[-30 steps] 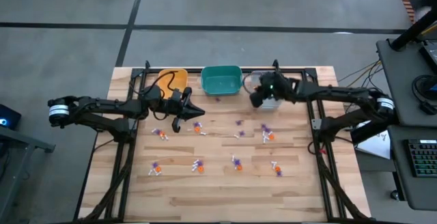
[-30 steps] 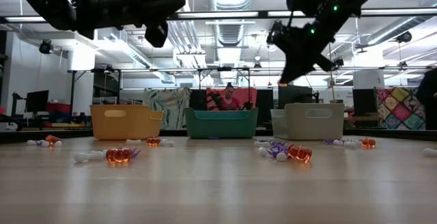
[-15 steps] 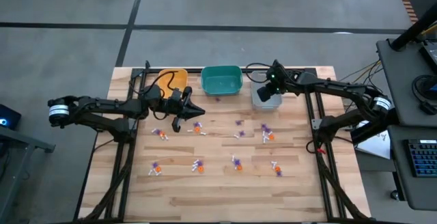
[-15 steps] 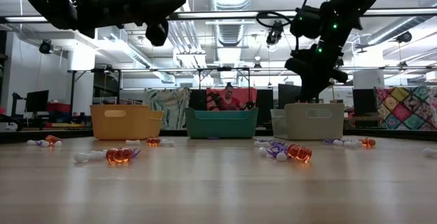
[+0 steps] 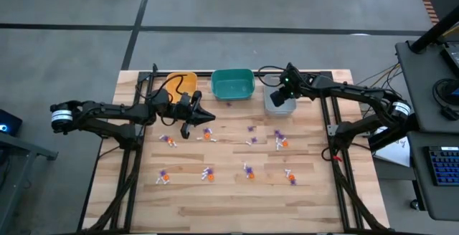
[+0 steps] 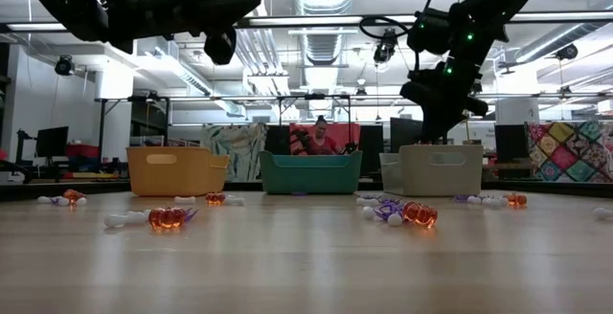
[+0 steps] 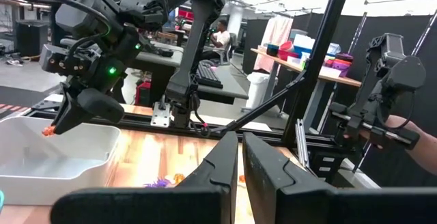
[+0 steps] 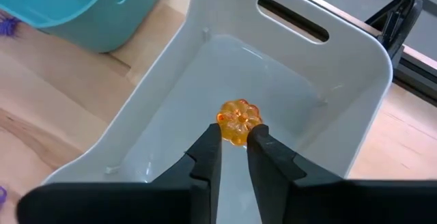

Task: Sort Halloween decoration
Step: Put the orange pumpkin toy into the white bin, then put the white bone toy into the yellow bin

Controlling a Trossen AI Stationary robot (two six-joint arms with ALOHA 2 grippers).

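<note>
Change: right gripper (image 5: pixel 281 94) has swung from the grey bin's near edge a second ago to a spot over the bin's interior — unchanged over the last half second; left arm and table trinkets have not shifted.
Right gripper: hangs above the grey bin (image 8: pixel 355 67), fingers (image 8: pixel 208 152) a little apart with an orange pumpkin trinket (image 8: pixel 239 120) at their tips; whether the pads clamp it or it has come free, I cannot tell. Left wrist view shows an orange speck at the tip (image 7: pixel 48 130) over the bin (image 7: pixel 82 157).
Left gripper: (image 5: pixel 209 115) raised above the table at about 10 o'clock from table centre, just in front of the yellow bin (image 5: pixel 188 78); fingers (image 7: pixel 222 162) together, nothing between them.
Bins: yellow, teal bin (image 5: pixel 232 84), grey in a row along the 12 o'clock edge of the table (image 5: pixel 237 210).
Halloween decoration: orange, purple and white trinkets (image 5: pixel 249 170) scattered across the mid-table, from 9 o'clock (image 5: pixel 169 141) to 3 o'clock (image 5: pixel 280 140); low view shows them lying flat on the wood (image 6: pixel 170 217).
Background: a person (image 6: pixel 320 137) sits beyond the bins — low view.
</note>
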